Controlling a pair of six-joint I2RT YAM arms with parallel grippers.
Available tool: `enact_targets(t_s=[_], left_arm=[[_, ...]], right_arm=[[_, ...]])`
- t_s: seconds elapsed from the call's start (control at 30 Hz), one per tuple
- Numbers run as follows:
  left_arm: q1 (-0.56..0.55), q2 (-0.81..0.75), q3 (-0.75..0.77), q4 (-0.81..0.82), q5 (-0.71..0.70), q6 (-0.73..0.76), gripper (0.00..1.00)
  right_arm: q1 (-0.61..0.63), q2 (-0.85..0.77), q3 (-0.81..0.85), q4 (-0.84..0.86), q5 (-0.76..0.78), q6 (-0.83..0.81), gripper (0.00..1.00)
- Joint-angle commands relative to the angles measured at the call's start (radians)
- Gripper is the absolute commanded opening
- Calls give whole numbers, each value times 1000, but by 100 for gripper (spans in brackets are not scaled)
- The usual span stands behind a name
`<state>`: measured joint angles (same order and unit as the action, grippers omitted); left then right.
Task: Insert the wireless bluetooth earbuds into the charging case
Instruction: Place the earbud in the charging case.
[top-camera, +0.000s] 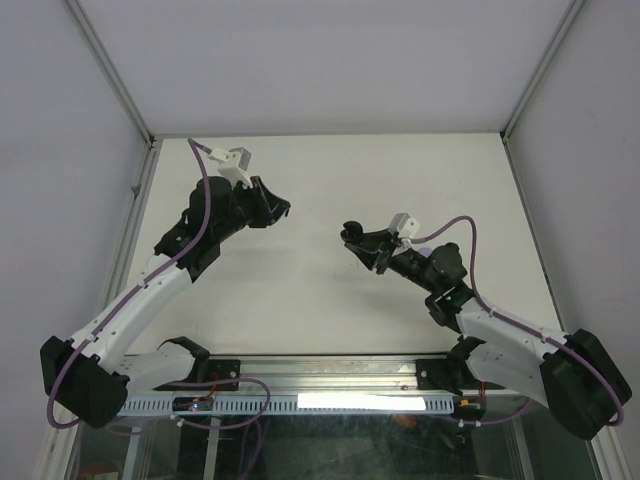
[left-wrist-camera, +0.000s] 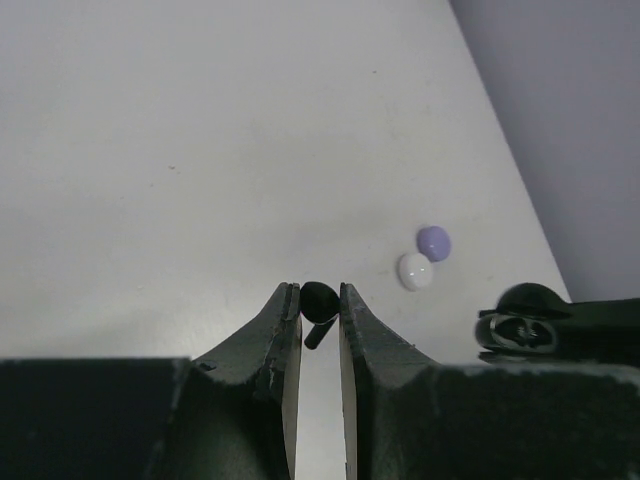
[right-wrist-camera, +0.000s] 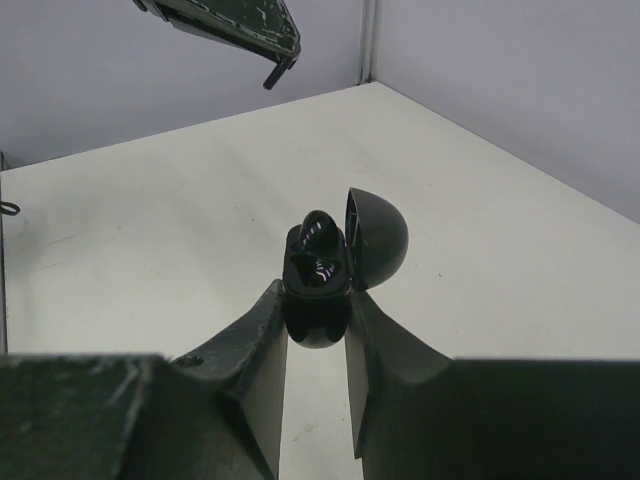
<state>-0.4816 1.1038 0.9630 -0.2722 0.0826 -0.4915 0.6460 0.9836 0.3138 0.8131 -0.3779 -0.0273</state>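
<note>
Earbud (left-wrist-camera: 319, 296) seemingly between left pincer (left-wrist-camera: 320, 303) tips

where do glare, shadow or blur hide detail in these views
top view: soft even light, faint shadows, a white glare strip on the front rail; left wrist view: the black earbud blends into the dark fingers pinching it, and the white piece and lilac piece look soft; right wrist view: the open black case shows shine spots, its inside lost in black
</note>
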Motion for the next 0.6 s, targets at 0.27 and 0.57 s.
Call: enact_targets(t_s=[0.27, 0.57], left_arm=[[-214, -93, -38, 304, -59, -103, 7], [-380, -77, -104, 507, -183, -65, 7]], right_arm=[[30, 31, 73, 114, 77, 12, 0], [37, 35, 52, 198, 125, 53, 0]])
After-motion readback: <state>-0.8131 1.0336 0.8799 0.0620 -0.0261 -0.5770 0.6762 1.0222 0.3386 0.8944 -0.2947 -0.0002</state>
